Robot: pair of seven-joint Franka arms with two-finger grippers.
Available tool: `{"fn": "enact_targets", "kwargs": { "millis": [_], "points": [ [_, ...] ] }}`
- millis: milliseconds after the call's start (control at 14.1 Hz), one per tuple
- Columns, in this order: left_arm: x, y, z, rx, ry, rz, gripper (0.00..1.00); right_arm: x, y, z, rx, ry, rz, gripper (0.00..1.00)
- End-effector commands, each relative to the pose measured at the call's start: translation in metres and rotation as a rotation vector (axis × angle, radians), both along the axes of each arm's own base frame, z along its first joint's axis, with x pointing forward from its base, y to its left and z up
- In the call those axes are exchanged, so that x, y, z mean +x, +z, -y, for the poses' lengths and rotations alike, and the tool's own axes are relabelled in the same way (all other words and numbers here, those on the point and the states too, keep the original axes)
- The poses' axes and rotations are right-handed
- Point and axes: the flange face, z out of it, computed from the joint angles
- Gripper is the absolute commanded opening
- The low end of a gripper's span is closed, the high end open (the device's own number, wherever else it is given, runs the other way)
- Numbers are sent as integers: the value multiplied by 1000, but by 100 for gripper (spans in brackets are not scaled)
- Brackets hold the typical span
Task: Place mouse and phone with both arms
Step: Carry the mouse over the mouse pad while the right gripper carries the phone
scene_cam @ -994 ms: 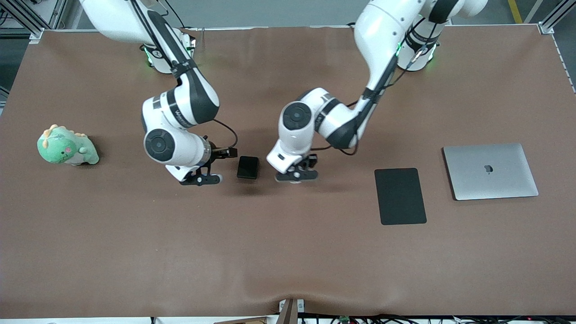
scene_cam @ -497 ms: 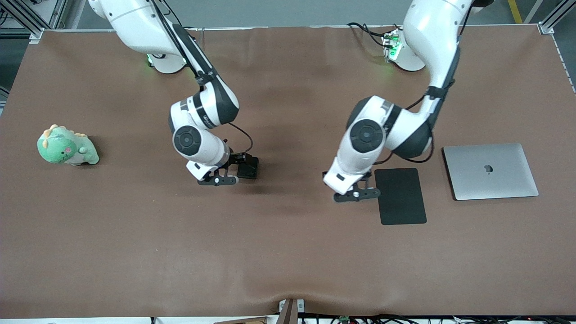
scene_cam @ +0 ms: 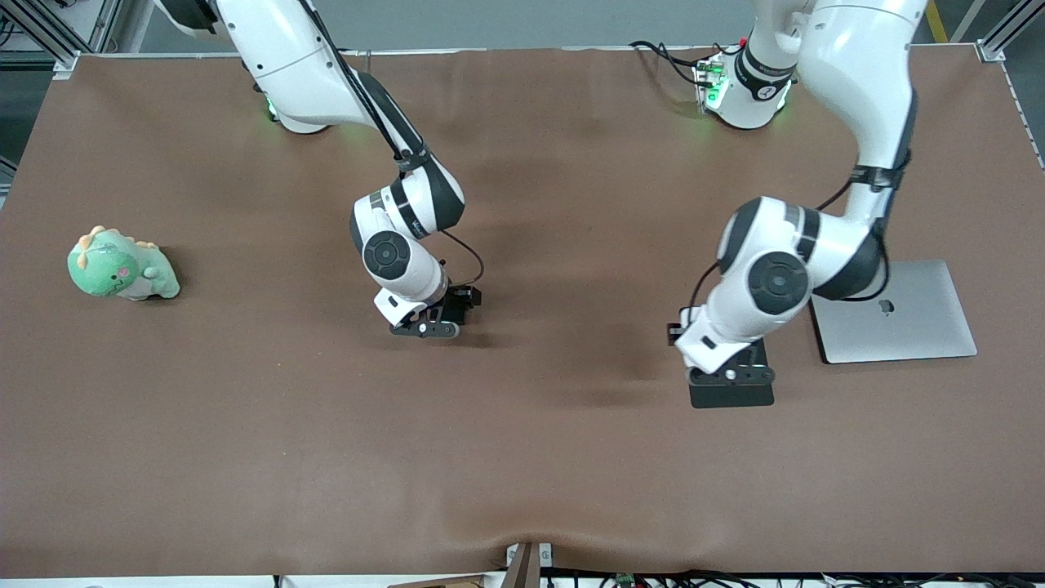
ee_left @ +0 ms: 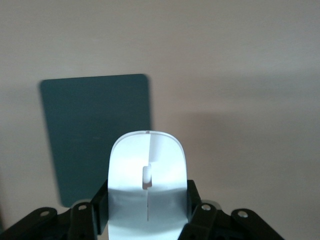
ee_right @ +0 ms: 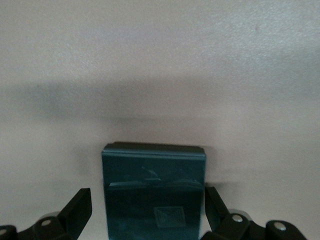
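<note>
Left pincer (ee_left: 148, 220) is clamping the mouse (ee_left: 148, 185) over the black mat (ee_left: 95, 130); right pincer (ee_right: 149, 212) is straddling the phone (ee_right: 154, 192), fingers apart, toward the right arm's end from the black mat.

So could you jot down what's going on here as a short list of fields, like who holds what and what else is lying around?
left gripper: shut on the small white oval mouse, over the flat black mat
right gripper: open, fingers either side of the small black rounded phone on the brown table
silver closed laptop: beside the mat, toward the left arm's end
green plush dinosaur: toward the right arm's end
</note>
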Motion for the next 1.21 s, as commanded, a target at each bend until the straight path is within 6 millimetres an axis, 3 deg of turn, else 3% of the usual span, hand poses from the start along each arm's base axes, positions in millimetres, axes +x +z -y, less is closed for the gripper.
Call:
{"fn": "enact_targets", "kwargs": {
  "millis": [0,71,284,426,639,852,1136],
  "points": [
    [-8,-4,-51,11,-27,-10,2,-3,-6,-8,6,-53,7,22],
    [-10,-11,-66,9,-38,-13,1,-2,-6,-7,2,-89,0,3],
    [-14,-29,-129,-8,-68,31,1,-2,-4,-5,-5,-83,-13,0],
    [-15,-43,-145,-14,-66,65,1,-1,10,4,-38,-69,-83,0],
    [-14,-60,-124,-22,-70,90,1,16,56,44,-56,-85,-163,0],
    [-20,-89,-100,-26,-41,81,1,37,86,101,-18,-46,-162,0],
    [-28,-118,-92,-25,-8,66,2,46,85,213,-30,14,-162,0]
  ]
}}
